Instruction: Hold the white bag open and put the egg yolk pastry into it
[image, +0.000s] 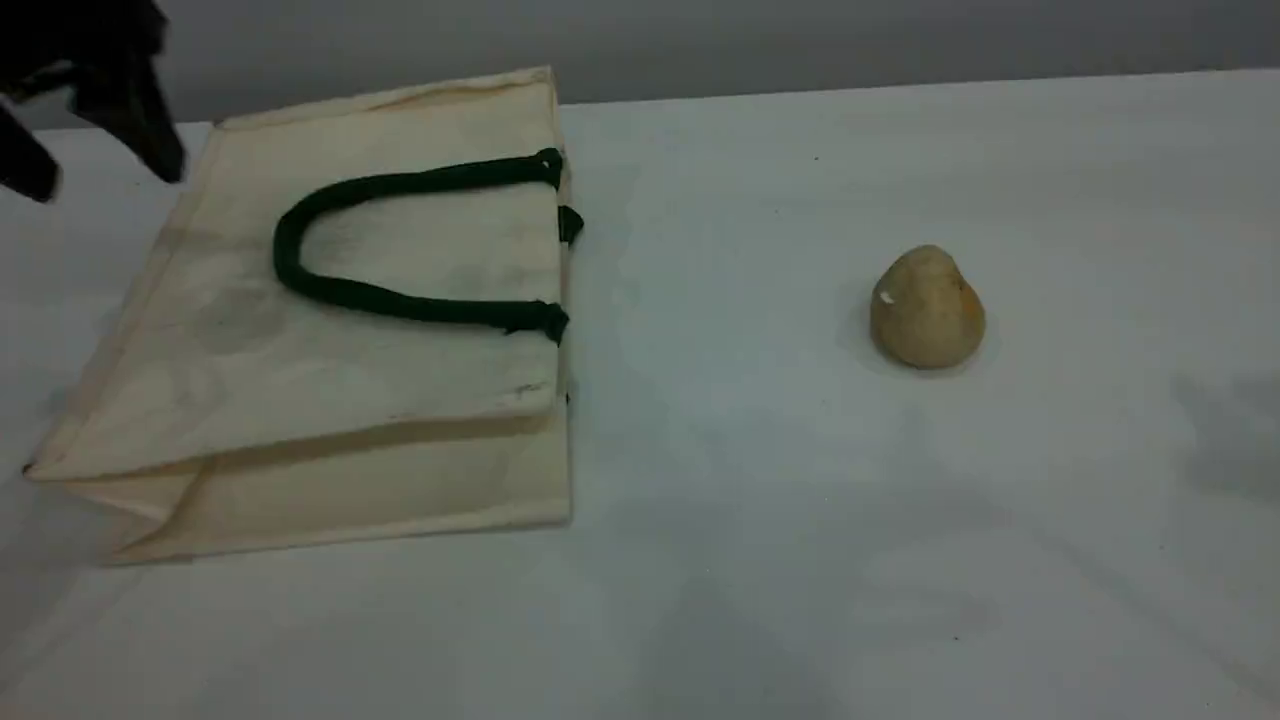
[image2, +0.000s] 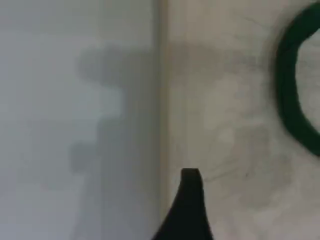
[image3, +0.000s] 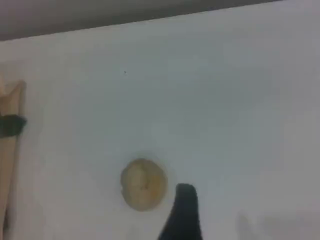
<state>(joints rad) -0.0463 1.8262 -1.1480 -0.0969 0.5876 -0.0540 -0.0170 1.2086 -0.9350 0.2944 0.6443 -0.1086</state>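
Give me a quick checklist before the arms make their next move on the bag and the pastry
1. White bag open: not ok, it lies flat on the table, mouth toward the pastry.
2. Green handle reachable: ok, it rests on top of the bag.
3. Egg yolk pastry free: ok, alone on the table, apart from the bag.
4. Left gripper ready: ok, open, above the bag's far left corner, holding nothing.
5. Right gripper ready: ok, open, its fingertip just beside the pastry in its wrist view; contact: cannot tell.
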